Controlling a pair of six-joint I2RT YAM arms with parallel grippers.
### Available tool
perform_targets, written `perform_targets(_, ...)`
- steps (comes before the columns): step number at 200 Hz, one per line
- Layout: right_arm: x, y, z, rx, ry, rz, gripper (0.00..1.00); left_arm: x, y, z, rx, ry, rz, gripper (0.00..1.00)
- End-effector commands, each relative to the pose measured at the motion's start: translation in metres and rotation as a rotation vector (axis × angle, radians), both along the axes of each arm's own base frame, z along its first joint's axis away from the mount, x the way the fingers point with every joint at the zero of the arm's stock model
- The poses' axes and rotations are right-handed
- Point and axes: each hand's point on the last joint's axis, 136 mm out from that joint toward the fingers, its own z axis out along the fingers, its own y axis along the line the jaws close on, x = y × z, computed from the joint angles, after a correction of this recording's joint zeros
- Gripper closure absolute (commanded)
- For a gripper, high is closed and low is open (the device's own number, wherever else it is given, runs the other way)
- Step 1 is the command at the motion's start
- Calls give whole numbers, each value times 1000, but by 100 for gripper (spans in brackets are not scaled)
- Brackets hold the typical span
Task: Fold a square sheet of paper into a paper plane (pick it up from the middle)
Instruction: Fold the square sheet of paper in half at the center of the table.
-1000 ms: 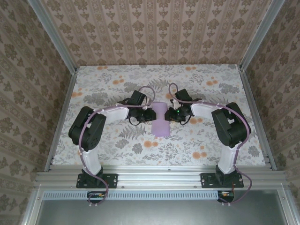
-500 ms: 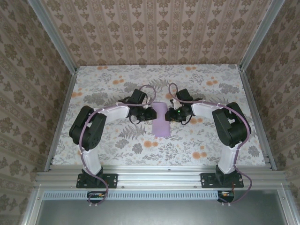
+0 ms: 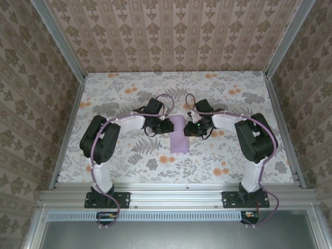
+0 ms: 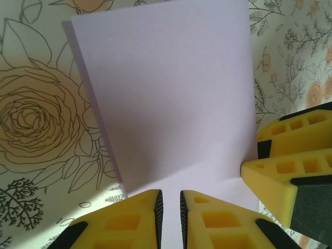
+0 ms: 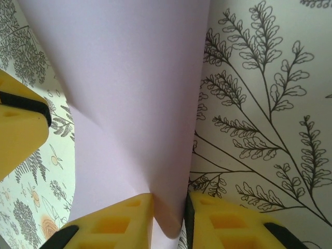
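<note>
The square sheet of paper (image 3: 179, 139) is lavender and lies mid-table, bent up and narrowed at its far end between the two grippers. My left gripper (image 3: 170, 126) meets it from the left and my right gripper (image 3: 188, 128) from the right. In the left wrist view the paper (image 4: 166, 93) rises as a flap, and its near part runs into the narrow gap of the left gripper (image 4: 171, 199). One of the right gripper's fingers (image 4: 290, 161) stands at the right. In the right wrist view a curled fold of the paper (image 5: 129, 93) sits squeezed in the right gripper (image 5: 168, 207).
The floral tabletop (image 3: 233, 155) spreads around the paper. Patterned walls close in the back and both sides, with aluminium rails (image 3: 67, 129) along the table's edges. Both arms bend inward over the middle of the table.
Both grippers have drawn closer together at the paper's far end. The paper looks narrower and more bent up there. The right jaws have closed further.
</note>
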Motion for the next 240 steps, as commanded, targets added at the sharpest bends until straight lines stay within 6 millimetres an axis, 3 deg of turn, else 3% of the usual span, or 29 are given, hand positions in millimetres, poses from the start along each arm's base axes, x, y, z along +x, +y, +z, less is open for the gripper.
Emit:
perform_targets(1, -6, -4, -2, -19, 20, 26, 75, 3, -1, 7, 4, -17, -20, 81)
perform_targets(62, -5, -5, -4, -30, 26, 20, 74, 2, -6, 2, -1, -4, -28, 81)
perform_targets(105, -6, -3, -9, -50, 37, 21, 72, 4, -10, 16, -27, -26, -30, 81)
perform_targets(240, -7, 5, -15, -84, 53, 6, 71, -10, -7, 20, -40, -12, -30, 81)
